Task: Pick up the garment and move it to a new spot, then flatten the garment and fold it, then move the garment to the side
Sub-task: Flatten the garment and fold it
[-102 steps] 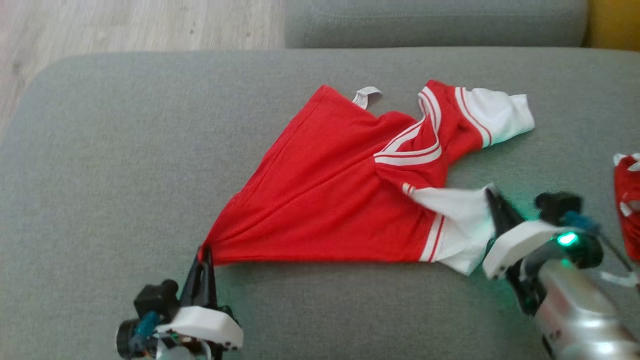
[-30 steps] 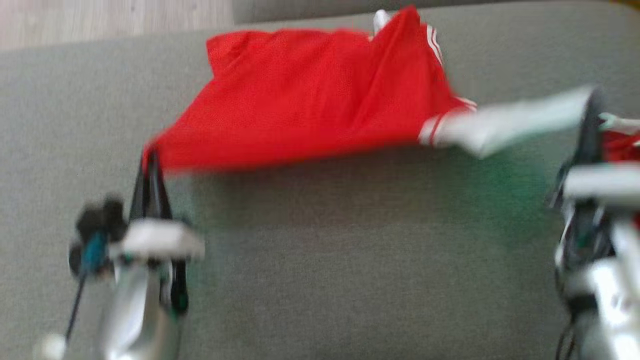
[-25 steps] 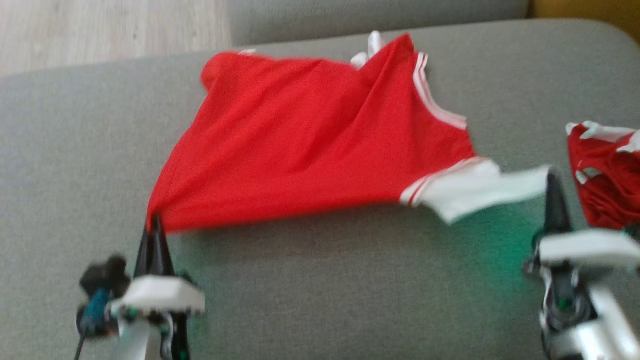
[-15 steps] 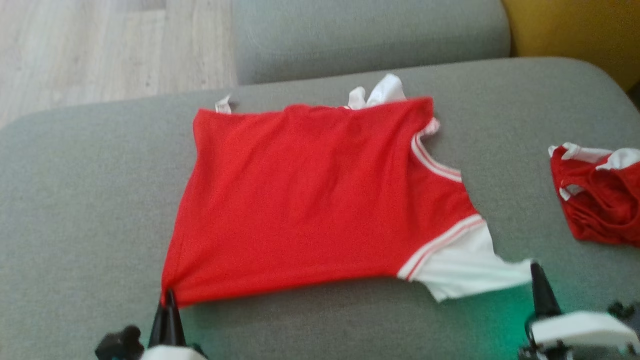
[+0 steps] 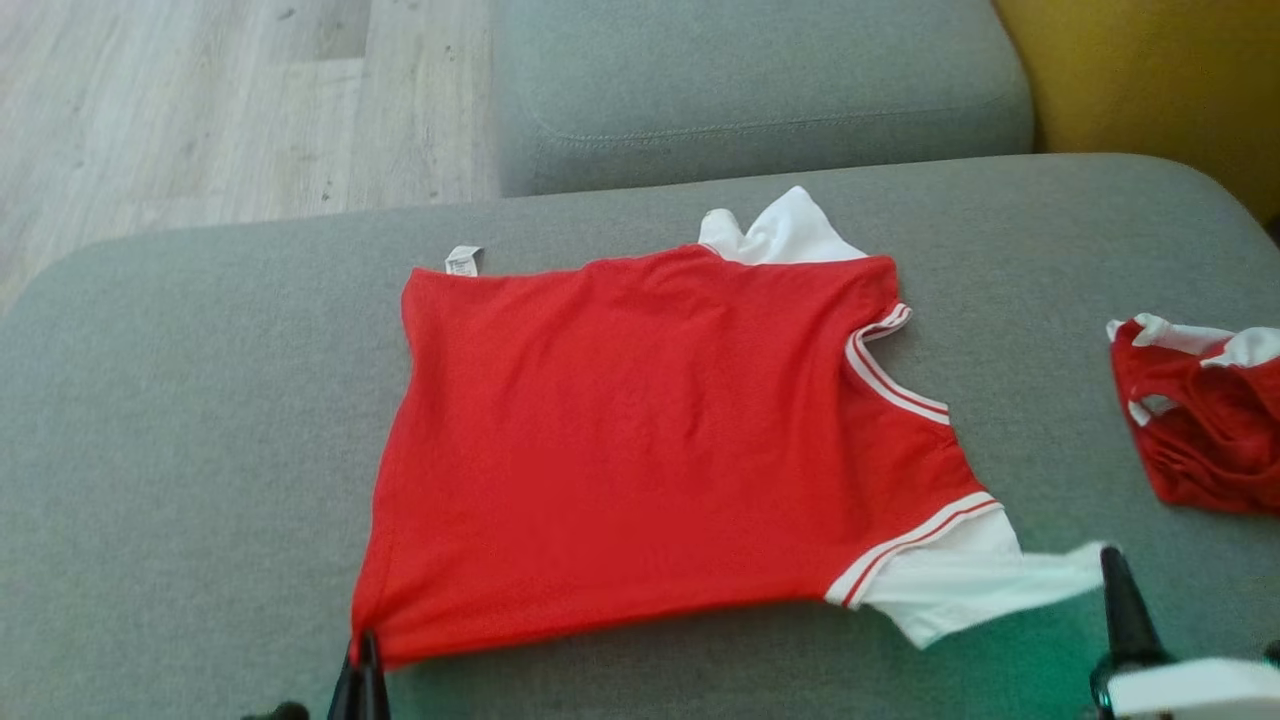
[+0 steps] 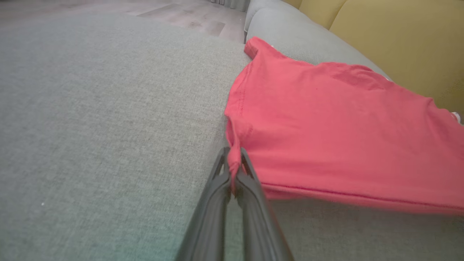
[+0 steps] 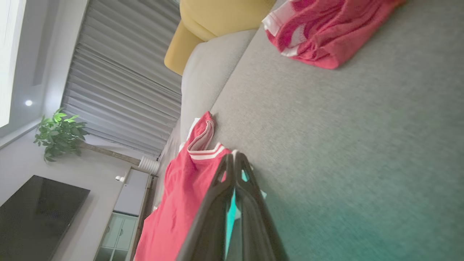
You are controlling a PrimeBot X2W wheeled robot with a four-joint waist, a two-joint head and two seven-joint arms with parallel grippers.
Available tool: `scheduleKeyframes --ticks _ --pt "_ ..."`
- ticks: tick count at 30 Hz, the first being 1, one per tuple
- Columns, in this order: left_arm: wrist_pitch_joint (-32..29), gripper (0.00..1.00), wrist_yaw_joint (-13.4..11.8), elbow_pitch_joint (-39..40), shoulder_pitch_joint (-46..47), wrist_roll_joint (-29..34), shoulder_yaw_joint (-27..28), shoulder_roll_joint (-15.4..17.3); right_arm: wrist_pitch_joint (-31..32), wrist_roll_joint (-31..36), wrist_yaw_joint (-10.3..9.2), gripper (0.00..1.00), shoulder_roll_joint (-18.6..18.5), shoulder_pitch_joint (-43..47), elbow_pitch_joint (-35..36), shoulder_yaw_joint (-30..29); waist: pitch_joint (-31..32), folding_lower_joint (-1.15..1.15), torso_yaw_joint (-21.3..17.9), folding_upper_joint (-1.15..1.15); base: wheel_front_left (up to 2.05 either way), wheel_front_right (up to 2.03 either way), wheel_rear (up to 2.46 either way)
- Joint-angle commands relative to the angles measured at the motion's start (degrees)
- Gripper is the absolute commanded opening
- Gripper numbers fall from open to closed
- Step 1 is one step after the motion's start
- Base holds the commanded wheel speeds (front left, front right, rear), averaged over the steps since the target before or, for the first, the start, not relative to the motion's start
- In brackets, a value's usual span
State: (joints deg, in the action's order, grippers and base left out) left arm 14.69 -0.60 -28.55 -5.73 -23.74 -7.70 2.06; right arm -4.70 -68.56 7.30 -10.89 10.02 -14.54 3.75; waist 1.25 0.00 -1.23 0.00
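On the cushion (image 5: 200,400) — garment (image 5: 650,450) now spread flat.

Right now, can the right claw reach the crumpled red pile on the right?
Probably, once freed: bare cushion lies between the right claw and the pile. But it is shut on the sleeve of the shirt and must let go first.

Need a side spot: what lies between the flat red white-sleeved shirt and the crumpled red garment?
Bare grey sofa cushion between shirt and crumpled garment, per the head view.
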Motion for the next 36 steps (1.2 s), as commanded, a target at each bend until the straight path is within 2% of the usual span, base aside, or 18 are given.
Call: scheduleKeyframes --ticks 1,9,20,27,28,29,30,31,32,36 --pt "0.30 0.00 -0.48 1.85 3.41 0.79 1.28 0.82 0.22 0.18 0.19 0.00 -0.83 -3.32 2.38 0.34 -0.45 0.00 0.34 0.00 0.00 0.00 0.00" --pt "0.30 0.00 -0.76 -1.99 11.60 3.19 -1.64 0.82 4.10 3.78 0.19 0.00 0.96 -13.29 1.96 0.03 -3.76 0.00 1.24 0.00 0.00 0.00 0.00" --pt "0.30 0.00 -5.09 -12.03 26.42 1.56 -6.61 0.82 6.41 10.47 0.19 0.00 2.82 -28.81 -7.86 -1.06 -9.98 0.00 2.75 0.00 0.00 0.00 0.00" --pt "0.30 0.00 -6.56 -14.96 31.54 0.96 -7.10 0.82 5.17 12.90 0.19 0.00 3.15 -35.86 -13.59 -0.71 -12.04 0.00 3.05 0.00 0.00 0.00 0.00" --pt "0.30 0.00 -6.91 -15.27 31.91 1.13 -7.05 0.82 4.92 13.50 0.19 0.08 3.10 -36.60 -14.35 -0.25 -12.14 0.00 3.07 0.00 0.00 0.00 0.00" --pt "0.30 0.00 -7.29 -15.45 32.17 1.17 -6.85 0.82 4.44 14.11 0.19 0.52 3.08 -37.18 -15.25 0.03 -12.20 0.00 3.09 0.00 0.00 0.00 0.00" --pt "0.30 0.31 -7.84 -15.32 32.32 1.12 -6.37 0.82 3.61 15.06 0.19 1.00 2.95 -37.74 -16.01 0.40 -12.25 0.00 3.10 0.00 0.00 0.00 0.00" --pt "0.30 0.49 -8.43 -14.93 32.34 1.37 -5.88 0.82 2.40 16.44 0.19 1.00 2.61 -38.24 -16.44 1.11 -12.25 0.00 3.13 0.00 0.00 0.00 0.00" --pt "0.30 1.00 -9.04 -14.46 32.18 1.70 -5.35 0.82 0.98 17.97 0.19 1.00 2.21 -38.57 -16.88 1.90 -12.21 0.00 3.16 0.00 0.00 0.00 0.00" --pt "0.30 1.00 -10.66 -10.49 30.04 4.31 -3.33 0.82 -6.11 24.36 0.19 1.00 0.49 -38.83 -18.95 4.36 -11.77 0.00 3.41 0.00 0.00 0.00 0.00"
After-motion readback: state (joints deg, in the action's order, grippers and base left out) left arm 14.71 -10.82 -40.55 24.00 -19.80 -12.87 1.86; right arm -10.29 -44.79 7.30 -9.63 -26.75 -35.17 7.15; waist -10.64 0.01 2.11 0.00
